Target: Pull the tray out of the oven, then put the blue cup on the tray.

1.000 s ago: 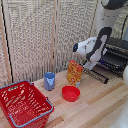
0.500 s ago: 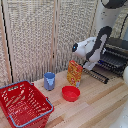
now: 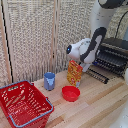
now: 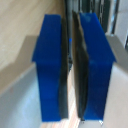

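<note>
The black oven (image 3: 114, 52) stands at the exterior view's right, and the wire tray (image 3: 100, 75) juts out of its front over the table. My gripper (image 3: 89, 68) is down at the tray's outer edge. In the wrist view its blue fingers (image 4: 52, 65) are pressed almost together, with a thin dark strip of the tray's edge (image 4: 70, 30) between them and more of its wires just beyond. The light-blue cup (image 3: 49, 80) stands upright on the table, well apart from the gripper toward the exterior view's left.
An orange box (image 3: 74, 73) stands just beside the arm, and a red bowl (image 3: 71, 93) lies in front of it. A red wire basket (image 3: 22, 103) fills the near left corner. A slatted screen (image 3: 35, 35) closes off the back.
</note>
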